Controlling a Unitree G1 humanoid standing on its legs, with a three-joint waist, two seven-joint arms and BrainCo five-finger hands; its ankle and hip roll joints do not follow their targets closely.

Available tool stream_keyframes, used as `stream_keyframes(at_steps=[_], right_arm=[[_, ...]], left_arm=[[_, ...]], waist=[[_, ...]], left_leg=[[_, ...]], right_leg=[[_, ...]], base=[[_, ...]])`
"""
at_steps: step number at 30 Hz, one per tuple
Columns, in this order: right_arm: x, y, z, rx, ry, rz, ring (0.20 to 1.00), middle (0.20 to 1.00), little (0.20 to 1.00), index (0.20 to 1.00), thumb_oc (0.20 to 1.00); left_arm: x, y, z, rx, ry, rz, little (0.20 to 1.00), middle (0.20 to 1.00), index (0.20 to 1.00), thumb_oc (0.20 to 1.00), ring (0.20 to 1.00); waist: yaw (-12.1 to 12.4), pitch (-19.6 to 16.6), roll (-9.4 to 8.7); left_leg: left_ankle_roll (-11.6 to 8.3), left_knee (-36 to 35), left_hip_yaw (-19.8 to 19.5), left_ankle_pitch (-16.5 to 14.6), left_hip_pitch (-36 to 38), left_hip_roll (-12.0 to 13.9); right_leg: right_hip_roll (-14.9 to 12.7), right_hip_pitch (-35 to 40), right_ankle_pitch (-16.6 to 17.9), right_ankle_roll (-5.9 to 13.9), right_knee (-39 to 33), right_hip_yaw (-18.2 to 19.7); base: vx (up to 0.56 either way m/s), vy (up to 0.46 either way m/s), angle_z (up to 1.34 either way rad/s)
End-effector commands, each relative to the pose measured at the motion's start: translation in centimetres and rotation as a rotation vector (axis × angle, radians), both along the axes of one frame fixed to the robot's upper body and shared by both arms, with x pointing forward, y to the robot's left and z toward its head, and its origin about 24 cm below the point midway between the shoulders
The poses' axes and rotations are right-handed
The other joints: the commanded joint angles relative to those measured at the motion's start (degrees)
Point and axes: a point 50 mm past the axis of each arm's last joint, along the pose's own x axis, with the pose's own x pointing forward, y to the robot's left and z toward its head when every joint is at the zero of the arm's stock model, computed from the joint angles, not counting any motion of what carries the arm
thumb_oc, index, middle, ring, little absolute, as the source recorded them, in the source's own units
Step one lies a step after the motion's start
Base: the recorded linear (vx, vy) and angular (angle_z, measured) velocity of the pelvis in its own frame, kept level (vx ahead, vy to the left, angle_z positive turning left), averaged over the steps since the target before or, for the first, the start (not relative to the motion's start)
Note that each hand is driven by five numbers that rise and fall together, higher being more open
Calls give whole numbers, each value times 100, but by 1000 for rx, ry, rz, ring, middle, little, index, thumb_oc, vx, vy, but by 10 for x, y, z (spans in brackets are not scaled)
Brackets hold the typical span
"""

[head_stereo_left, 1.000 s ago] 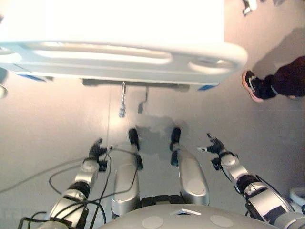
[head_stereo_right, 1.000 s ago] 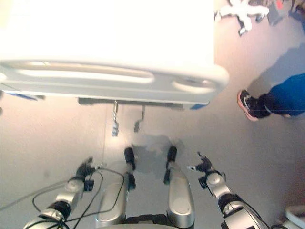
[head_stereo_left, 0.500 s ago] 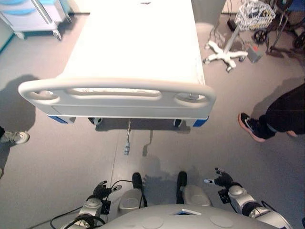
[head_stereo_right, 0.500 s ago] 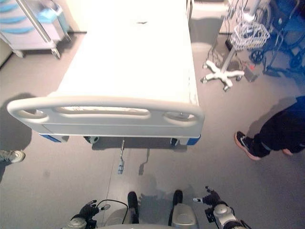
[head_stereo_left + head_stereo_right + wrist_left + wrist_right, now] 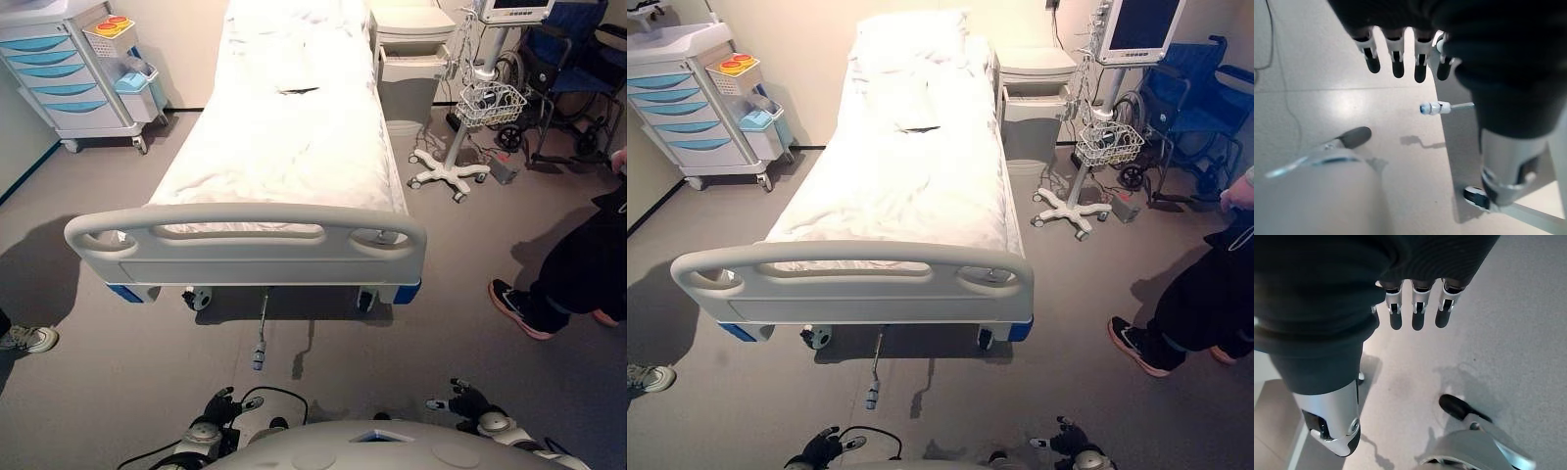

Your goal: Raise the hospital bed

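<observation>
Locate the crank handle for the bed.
In the left eye view the crank handle hangs under the middle of the footboard, between the bed's two foot-end casters, above the floor.

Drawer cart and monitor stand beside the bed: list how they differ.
The drawer cart is a boxy cabinet with blue drawers, left of the bed; the monitor stand is a thin pole with a screen and wire basket, on the right. Both stand on wheeled bases near the bed's head.

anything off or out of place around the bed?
Nothing damaged or spilled. The bed sits square, sheet a bit rumpled, with a small dark item lying mid-mattress. The crank handle sticks out from under the footboard toward the robot, untouched; both robot hands hang low and open.
</observation>
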Motion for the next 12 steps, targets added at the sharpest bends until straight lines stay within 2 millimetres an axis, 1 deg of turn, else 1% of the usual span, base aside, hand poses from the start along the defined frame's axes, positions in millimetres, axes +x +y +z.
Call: stream_keyframes(at_steps=[1,12], right_arm=[[28,12,2,38,-59,-18,1000,1000,1000,1000,1000],[27,13,2,42,-63,-23,1000,1000,1000,1000,1000]], left_arm=[[26,4,7,28,-65,-62,1000,1000,1000,1000,1000],[21,6,6,33,-51,-60,1000,1000,1000,1000,1000]], waist=[[-61,161,-334],[-106,49,-341]], left_leg=[[81,77,38,-115,193,-318],[102,42,72,-190,297,-329]], right_leg=[[-130,156,-60,553,132,-41],[-155,218,-59,566,96,43]], base=[[54,6,0],[10,2,-1]])
